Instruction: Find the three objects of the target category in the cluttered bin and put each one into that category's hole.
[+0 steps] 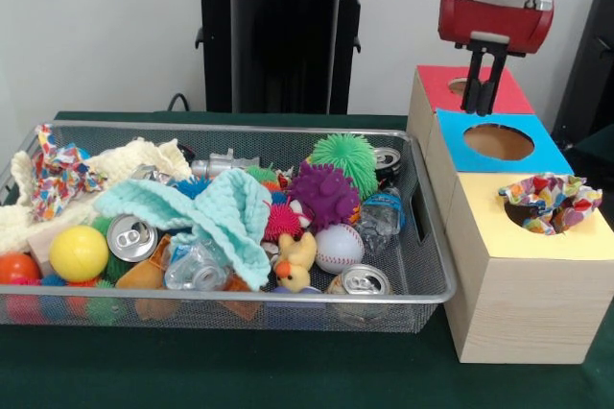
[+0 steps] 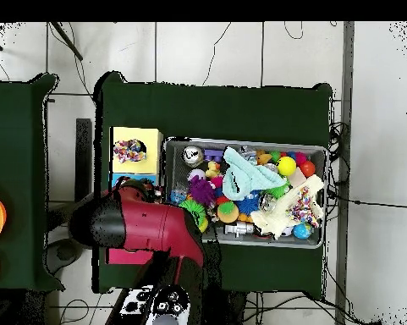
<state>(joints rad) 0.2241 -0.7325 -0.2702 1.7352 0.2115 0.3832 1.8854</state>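
Note:
The wire mesh bin [image 1: 240, 127] is full of clutter. One confetti cloth [image 1: 56, 174] lies at its back left corner, draped beside the cream-yellow knitted cloth [image 1: 134, 161]. A second confetti cloth [image 1: 550, 202] sits bunched in the round hole of the yellow-topped box [image 1: 508, 236], partly sticking out. My gripper [image 1: 484, 92] hangs empty above the red-topped and blue-topped boxes, its fingers closed. In the overhead view the arm hides the gripper; the bin [image 2: 240, 141], yellow top [image 2: 147, 135] and the cloth in its hole [image 2: 129, 151] show.
A mint knitted cloth [image 1: 206, 212] lies across the bin's middle among spiky balls, cans, a baseball [image 1: 339, 248] and a rubber duck [image 1: 295, 263]. The blue-topped hole [image 1: 465, 126] and red-topped hole [image 1: 436, 83] stand behind the yellow box.

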